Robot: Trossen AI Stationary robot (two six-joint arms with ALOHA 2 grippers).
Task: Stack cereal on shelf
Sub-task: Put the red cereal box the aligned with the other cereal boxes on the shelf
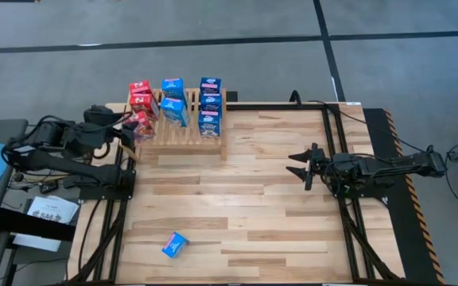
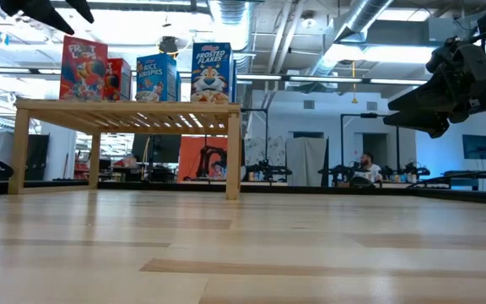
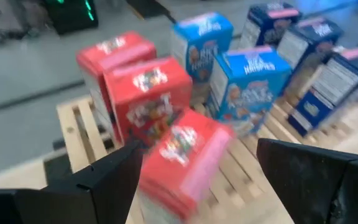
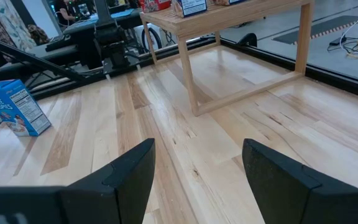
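The shelf (image 1: 183, 140) stands at the table's far left and carries several upright cereal boxes in rows: red (image 1: 140, 95), light blue (image 1: 173, 99) and dark blue (image 1: 210, 103). The nearest red box (image 3: 182, 162) stands on the slats at the shelf's near left corner (image 2: 83, 67). My left gripper (image 3: 199, 148) is open just left of and above that box (image 2: 51, 8), clear of its top. One more light blue box (image 1: 175, 244) lies on the planks near the front edge. My right gripper (image 1: 304, 165) hovers open over the table's right half.
Black frame rails (image 1: 336, 159) run along the table's left and right sides. The planks between the shelf and the loose box are bare wood (image 1: 237, 199). Beyond the table's far edge are a room with equipment and a seated person (image 2: 365, 167).
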